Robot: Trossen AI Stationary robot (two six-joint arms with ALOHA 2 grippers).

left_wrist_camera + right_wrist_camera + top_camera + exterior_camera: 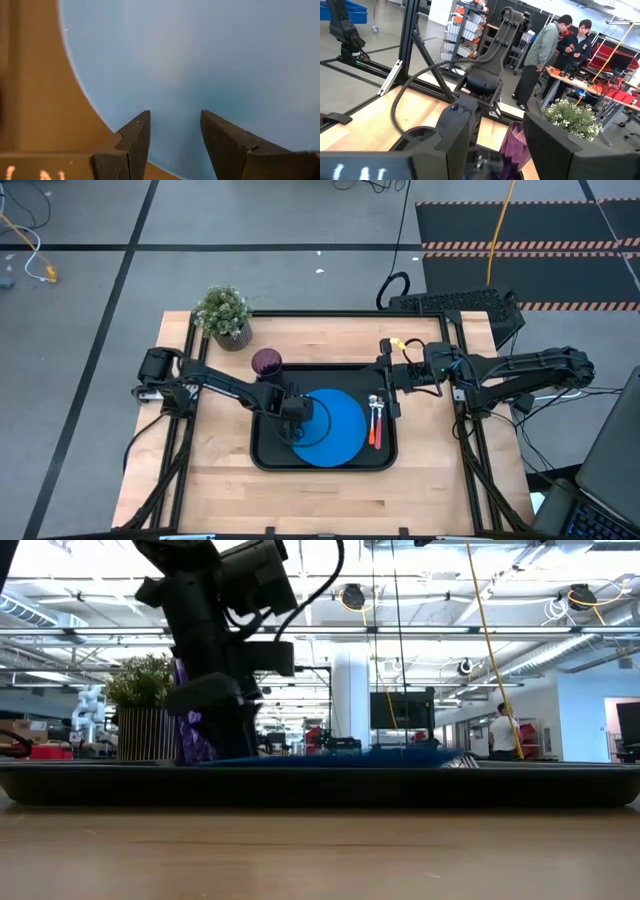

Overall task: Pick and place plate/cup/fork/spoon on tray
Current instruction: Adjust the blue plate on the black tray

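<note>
Plate point(335, 430) lies flat in the tray point(262, 455) with fork point(380, 420) and spoon point(373, 420) by its right edge, cup point(266, 362) at the far-left corner, left gripper point(293, 423) parted empty over the plate's left edge, right gripper point(388, 370) parted, empty

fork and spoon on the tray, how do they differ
The fork has a red-pink handle; the spoon has an orange one. The fork lies nearer the tray's right rim, the spoon nearer the plate. Both are small, silver-headed and lie side by side.
</note>
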